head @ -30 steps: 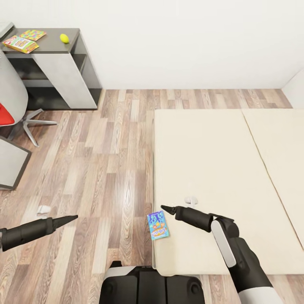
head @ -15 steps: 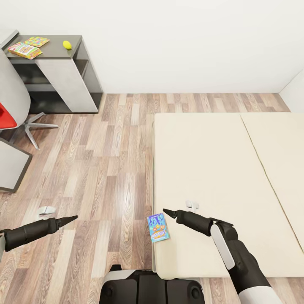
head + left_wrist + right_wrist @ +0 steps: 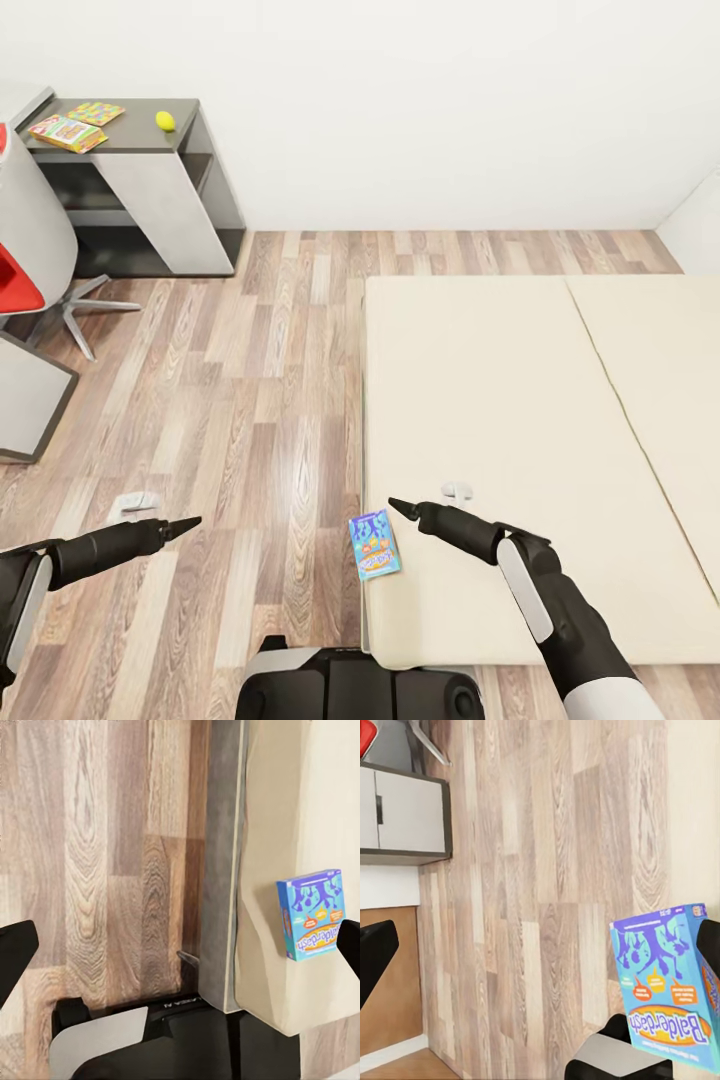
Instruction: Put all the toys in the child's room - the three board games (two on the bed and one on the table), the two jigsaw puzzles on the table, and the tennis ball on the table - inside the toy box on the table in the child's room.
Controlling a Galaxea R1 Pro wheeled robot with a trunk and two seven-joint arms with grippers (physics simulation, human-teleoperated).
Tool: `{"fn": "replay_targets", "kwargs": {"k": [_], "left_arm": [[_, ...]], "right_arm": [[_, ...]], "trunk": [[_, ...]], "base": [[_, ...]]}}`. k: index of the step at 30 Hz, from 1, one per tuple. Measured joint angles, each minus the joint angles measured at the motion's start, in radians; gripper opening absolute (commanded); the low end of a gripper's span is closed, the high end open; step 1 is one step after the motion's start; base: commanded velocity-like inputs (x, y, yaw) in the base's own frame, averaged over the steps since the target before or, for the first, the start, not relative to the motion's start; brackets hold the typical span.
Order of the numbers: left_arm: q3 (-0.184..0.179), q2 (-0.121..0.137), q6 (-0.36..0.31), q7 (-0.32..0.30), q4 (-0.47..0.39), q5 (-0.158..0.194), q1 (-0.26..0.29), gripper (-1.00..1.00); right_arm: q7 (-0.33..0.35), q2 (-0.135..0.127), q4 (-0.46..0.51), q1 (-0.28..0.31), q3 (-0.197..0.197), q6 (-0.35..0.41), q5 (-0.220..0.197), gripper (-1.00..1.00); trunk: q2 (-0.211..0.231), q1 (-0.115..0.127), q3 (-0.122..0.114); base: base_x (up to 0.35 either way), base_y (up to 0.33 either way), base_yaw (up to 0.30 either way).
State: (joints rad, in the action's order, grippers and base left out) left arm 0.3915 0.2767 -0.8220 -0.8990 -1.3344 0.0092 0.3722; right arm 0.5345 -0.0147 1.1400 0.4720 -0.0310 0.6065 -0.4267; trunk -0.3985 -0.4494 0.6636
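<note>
Your right gripper [image 3: 392,503] hangs empty just beside the small blue board game [image 3: 374,544] at the bed [image 3: 480,400] edge; its jaws spread wide in the wrist view; likely light, stiff and slick; grip across the short sides; left gripper [image 3: 193,523] empty, opening unclear.

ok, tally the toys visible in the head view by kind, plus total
Board games: 2, the blue box at the bed's edge and the multicolour box on the dark cabinet top
Jigsaw puzzles: 1, the jigsaw square on the cabinet top
Tennis balls: 1, the yellow-green ball on the cabinet top
Total: 4
</note>
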Motion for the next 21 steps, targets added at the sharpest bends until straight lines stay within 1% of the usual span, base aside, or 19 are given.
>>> {"fn": "replay_targets", "kwargs": {"k": [9,14,21], "left_arm": [[-0.001,0.000,0.000,0.004,0.000,-0.001,0.000,1.00],[-0.002,0.000,0.000,0.004,0.000,-0.001,0.000,1.00],[-0.003,0.000,0.001,0.004,0.000,-0.001,0.000,1.00]], "right_arm": [[0.000,0.000,-0.005,0.000,0.000,-0.016,0.002,1.00],[-0.001,-0.009,-0.005,-0.001,0.000,-0.019,0.001,1.00],[-0.001,-0.012,-0.004,-0.001,-0.001,-0.019,0.002,1.00]], "trunk": [[0.000,0.000,-0.015],[0.000,0.000,-0.023],[0.000,0.000,-0.035]], "base": [[0.000,0.000,0.000],[0.000,0.000,0.000],[0.000,0.000,0.000]]}}
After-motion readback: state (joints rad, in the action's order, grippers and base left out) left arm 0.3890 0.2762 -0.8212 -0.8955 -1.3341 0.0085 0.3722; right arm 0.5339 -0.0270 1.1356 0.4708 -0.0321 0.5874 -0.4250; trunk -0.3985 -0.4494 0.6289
